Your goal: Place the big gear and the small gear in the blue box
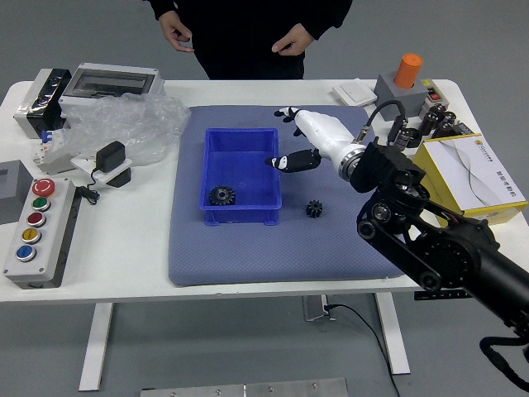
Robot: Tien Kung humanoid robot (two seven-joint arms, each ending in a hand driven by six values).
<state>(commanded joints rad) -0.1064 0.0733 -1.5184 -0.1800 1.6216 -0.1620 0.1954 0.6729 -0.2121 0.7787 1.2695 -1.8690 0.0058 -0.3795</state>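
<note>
Teeth ring the big gear [222, 195], which lies inside the blue box [240, 217], in its near left corner. Just right of the blue box, outside it, the small gear [314, 208] rests on the gray mat [240, 260]. The right robot hand [326, 134] is over the mat on the right side of the blue box, its fingers spread and holding nothing; one fingertip overlaps the box's right rim in the view, though I cannot tell whether they touch. Past the blue box, beyond the counter's [248, 92] far edge, a person in black [248, 33] holds both hands in front of the body, apart and with nothing visible in them. Well left of the blue box lies a button panel [43, 227]; well right of it, a yellow carton [450, 194].
</note>
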